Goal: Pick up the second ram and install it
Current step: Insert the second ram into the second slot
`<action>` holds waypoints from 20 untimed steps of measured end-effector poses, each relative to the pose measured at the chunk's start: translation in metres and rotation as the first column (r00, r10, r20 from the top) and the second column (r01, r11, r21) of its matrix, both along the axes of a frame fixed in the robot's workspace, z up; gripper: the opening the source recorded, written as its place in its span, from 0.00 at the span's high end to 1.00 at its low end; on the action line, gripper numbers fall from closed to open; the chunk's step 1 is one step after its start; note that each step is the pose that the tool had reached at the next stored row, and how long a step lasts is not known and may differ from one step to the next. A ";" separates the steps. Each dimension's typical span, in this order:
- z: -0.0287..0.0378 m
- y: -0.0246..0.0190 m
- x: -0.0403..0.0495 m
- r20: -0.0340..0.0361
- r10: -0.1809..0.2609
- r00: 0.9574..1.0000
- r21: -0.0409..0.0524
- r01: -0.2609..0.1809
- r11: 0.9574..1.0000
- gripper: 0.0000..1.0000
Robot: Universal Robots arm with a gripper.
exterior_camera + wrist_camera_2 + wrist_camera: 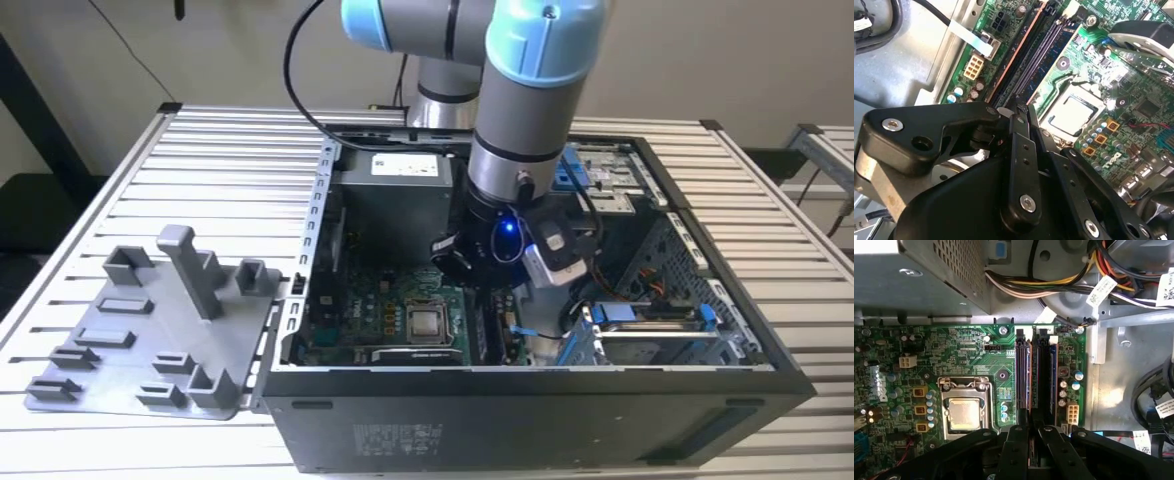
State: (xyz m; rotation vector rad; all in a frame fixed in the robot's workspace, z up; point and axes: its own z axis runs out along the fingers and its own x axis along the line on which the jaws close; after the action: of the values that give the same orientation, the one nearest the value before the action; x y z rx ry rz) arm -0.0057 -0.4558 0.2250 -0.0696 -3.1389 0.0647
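You are looking at a slatted metal table (pixel 134 170) against a pale wall, with an open black computer case (pixel 534 410) lying on it and a grey plastic fixture (pixel 147 340) with upright posts at the exterior view's left. The arm (pixel 527 110) reaches down into the case, and its gripper (pixel 487 262) sits low over the green motherboard (pixel 387 315).

In the first wrist view, the second ram (pixel 1044 375) stands on edge among the memory slots (pixel 1022 375), a thin dark strip whose long axis runs along the slots, away from the gripper (pixel 1031 432) toward the white latches at the board's edge. The black fingers (pixel 1053 445) are drawn close together around its near end, gripping it; that end is hidden between them.

In the second wrist view, the matte black linkage of the gripper (pixel 1021 112) covers much of the frame, and the slots (pixel 1029 60) run away from its tips. You cannot tell whether the stick is fully seated. The square metal processor (pixel 964 412) lies beside the slots, and bundled coloured cables (pixel 1064 282) cross the grey case wall beyond.
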 end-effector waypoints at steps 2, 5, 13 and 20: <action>-0.0002 0.0000 0.0000 0.000 0.000 1.000 0.000 0.000 1.000 0.86; -0.0004 0.0000 0.0000 0.000 0.000 1.000 0.000 0.000 1.000 0.86; -0.0005 0.0000 0.0000 0.000 0.000 1.000 0.000 0.000 1.000 0.86; -0.0005 -0.0004 0.0001 0.001 0.036 0.999 0.000 -0.036 0.999 0.86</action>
State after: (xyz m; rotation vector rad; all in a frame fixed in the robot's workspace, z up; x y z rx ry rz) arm -0.0056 -0.4561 0.2245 -0.0134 -3.1413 0.0646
